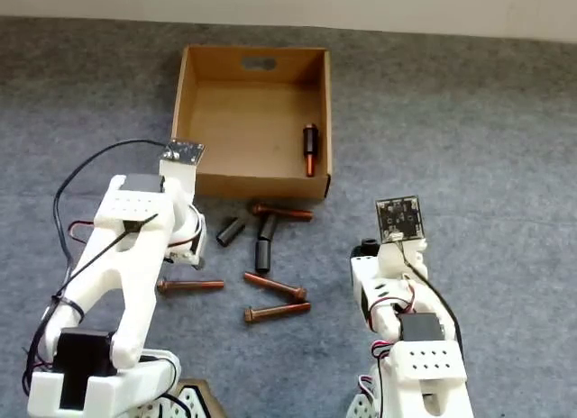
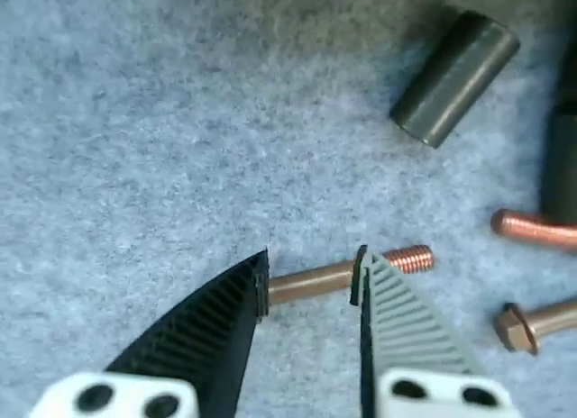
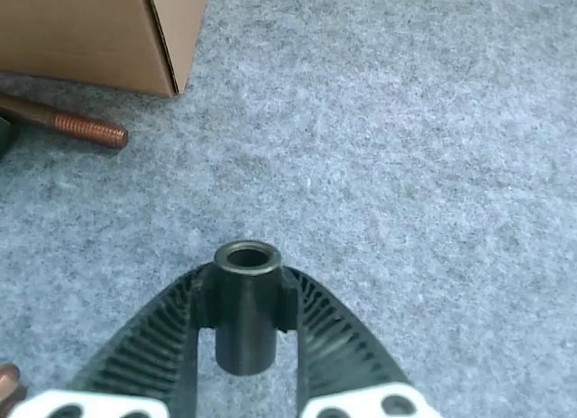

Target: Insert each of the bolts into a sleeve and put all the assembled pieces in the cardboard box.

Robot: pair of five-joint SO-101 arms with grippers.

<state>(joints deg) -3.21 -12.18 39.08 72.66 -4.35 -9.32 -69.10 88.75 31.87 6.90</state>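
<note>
My left gripper (image 2: pixel 311 272) is open and low over the carpet, its two fingertips straddling the shaft of a copper bolt (image 2: pixel 311 280) that lies on the floor; the same bolt (image 1: pixel 191 285) lies beside the left arm. My right gripper (image 3: pixel 245 301) is shut on a black sleeve (image 3: pixel 245 303), bore end facing up, held above the carpet to the right of the cardboard box (image 1: pixel 189 94). One assembled piece (image 1: pixel 310 149) lies inside the box by its right wall. Three more bolts (image 1: pixel 282 211) (image 1: pixel 275 286) (image 1: pixel 277 312) and three loose sleeves (image 1: pixel 232 229) (image 1: pixel 268 225) (image 1: pixel 262 255) lie in front of the box.
Grey carpet covers the whole surface. The box corner (image 3: pixel 99 31) and a bolt's threaded end (image 3: pixel 63 121) are just ahead of the right gripper. A loose sleeve (image 2: pixel 455 77) and a hex-headed bolt (image 2: pixel 532 323) lie near the left gripper.
</note>
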